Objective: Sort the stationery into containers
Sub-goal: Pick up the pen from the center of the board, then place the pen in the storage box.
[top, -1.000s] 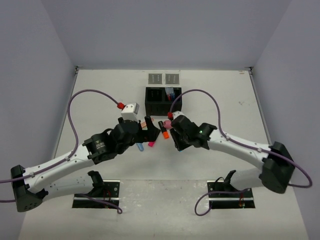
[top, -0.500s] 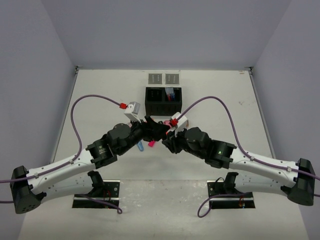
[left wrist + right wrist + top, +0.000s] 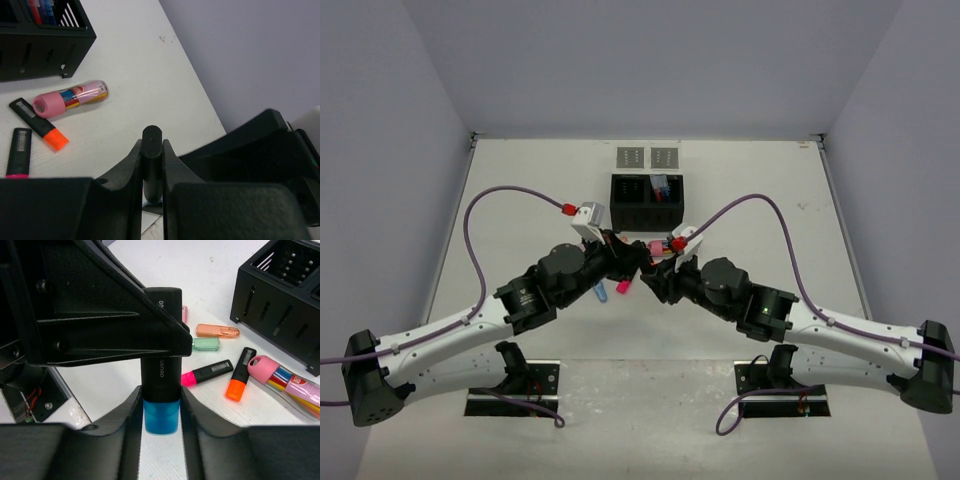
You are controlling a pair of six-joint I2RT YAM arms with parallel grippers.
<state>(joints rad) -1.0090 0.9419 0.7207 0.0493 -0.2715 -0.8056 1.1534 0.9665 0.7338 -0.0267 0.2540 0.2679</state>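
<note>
A blue-capped highlighter [image 3: 161,375] with a black body is between both grippers above the table. My right gripper [image 3: 161,395] is opening around its cap end. My left gripper [image 3: 152,145] is shut on the black tail end [image 3: 152,160]. In the top view the two grippers meet in front of the black two-compartment box [image 3: 647,200], the left [image 3: 638,262] and the right [image 3: 655,272], and they hide the highlighter. On the table lie a pink highlighter [image 3: 207,373], an orange one [image 3: 239,372], a salmon one [image 3: 217,330], a green one [image 3: 205,344] and a pink-capped tube [image 3: 290,385].
Two small grey dotted trays [image 3: 632,157] [image 3: 663,157] sit behind the box. Pens stand in the box's right compartment [image 3: 660,187]. A blue pen [image 3: 600,293] lies under the left arm. Purple cables arch over both arms.
My left gripper has closed from wide open onto the highlighter's tail. The right arm has drawn back and risen, bringing the highlighter to the left gripper.
</note>
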